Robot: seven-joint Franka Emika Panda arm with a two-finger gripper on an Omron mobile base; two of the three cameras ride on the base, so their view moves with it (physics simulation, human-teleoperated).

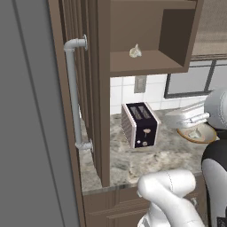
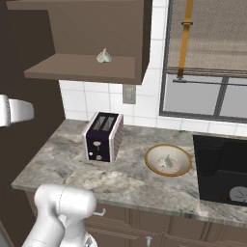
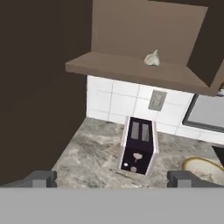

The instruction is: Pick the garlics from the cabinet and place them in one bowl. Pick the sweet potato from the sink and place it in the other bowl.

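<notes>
gripper [image 3: 112, 179]: fingertips [image 3: 41, 178] wide apart at the bottom of the hand view, nothing between them, released. Hand looks over the counter toward the toaster and the cabinet shelf.
counter [image 2: 125, 181]: grey marbled stone, wood drawer fronts below its near edge.
toaster [image 2: 102, 136]: dark face, pale ribbed sides, two slots on top. Stands mid-counter, under the cabinet, left of the tan bowl.
tan bowl [image 2: 168, 160]: shallow, on the counter between toaster and sink, apart from both. One garlic in bowl [image 2: 166, 161] lies inside, near the centre.
sink [image 2: 222, 166]: black basin at the right end of the counter, grey tray insert in its near part. Sweet potato: can't make it out.
cabinet [image 2: 87, 41]: brown wall unit above the toaster, open box shelf.
garlic on shelf [image 2: 103, 56]: off-white bulb, tip up, sitting alone on the shelf floor, roughly mid-width, back from the front lip.
wall: white tile with a grey outlet plate [image 2: 129, 94] under the cabinet; window with blind [image 2: 212, 34] far right.
fridge [image 1: 26, 133]: grey panel, near left, pipe handle [image 1: 73, 93] on the brown side panel beside it.
</notes>
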